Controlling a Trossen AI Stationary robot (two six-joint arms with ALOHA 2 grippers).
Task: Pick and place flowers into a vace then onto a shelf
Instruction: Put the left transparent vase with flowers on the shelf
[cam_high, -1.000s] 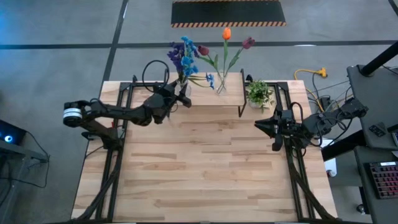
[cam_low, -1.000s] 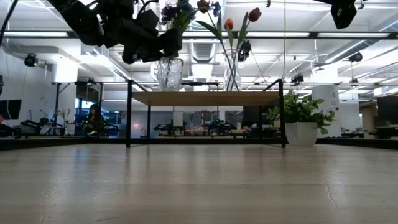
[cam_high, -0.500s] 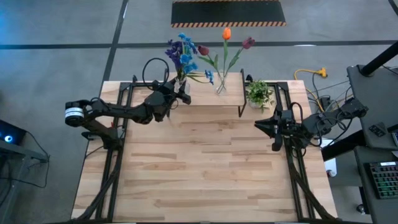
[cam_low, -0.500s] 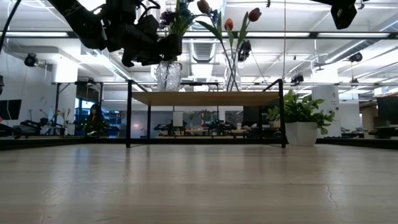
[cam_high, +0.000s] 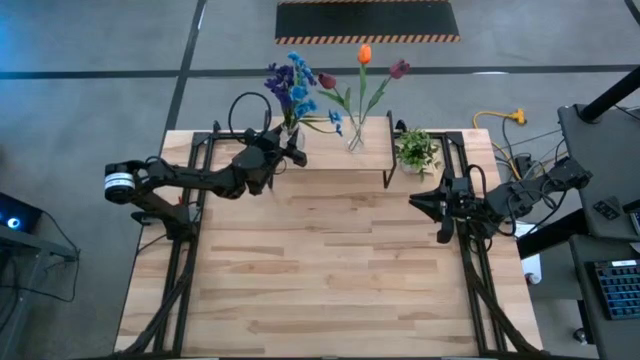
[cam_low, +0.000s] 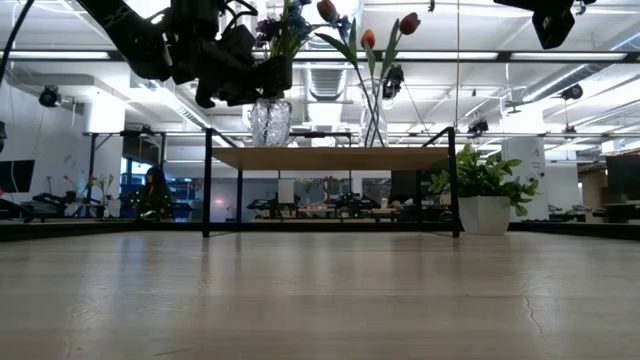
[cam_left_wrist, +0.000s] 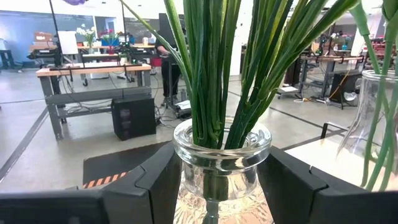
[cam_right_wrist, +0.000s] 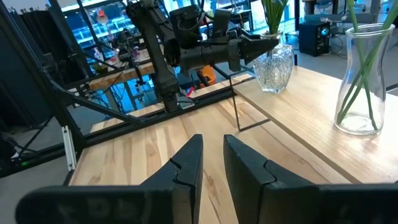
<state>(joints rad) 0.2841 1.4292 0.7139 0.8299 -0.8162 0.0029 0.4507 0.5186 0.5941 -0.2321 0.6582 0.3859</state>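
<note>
With its two dark fingers (cam_left_wrist: 155, 186) pressed against either side of the cut-glass vase (cam_left_wrist: 222, 171), just under the rim, the left gripper (cam_high: 285, 155) holds the vase on the shelf (cam_high: 335, 158), at the shelf's left end. Only the left wrist view shows that clamp close up, with the green stems packed into the neck; from above, the arm's dark bulk hides part of the glass and the blue and purple flowers (cam_high: 293, 88) show above it. From table height, the vase base rests on the light wood shelf top. Farther right on the shelf stands a taller clear vase (cam_high: 355, 135) holding the tulips (cam_high: 364, 55). A small potted plant (cam_high: 416, 150) sits on the table just off the shelf's right end. Just in front of the shelf's right end, over the table's right side, the right gripper (cam_high: 418, 202) waits, its fingers nearly together with a narrow gap between them.
</note>
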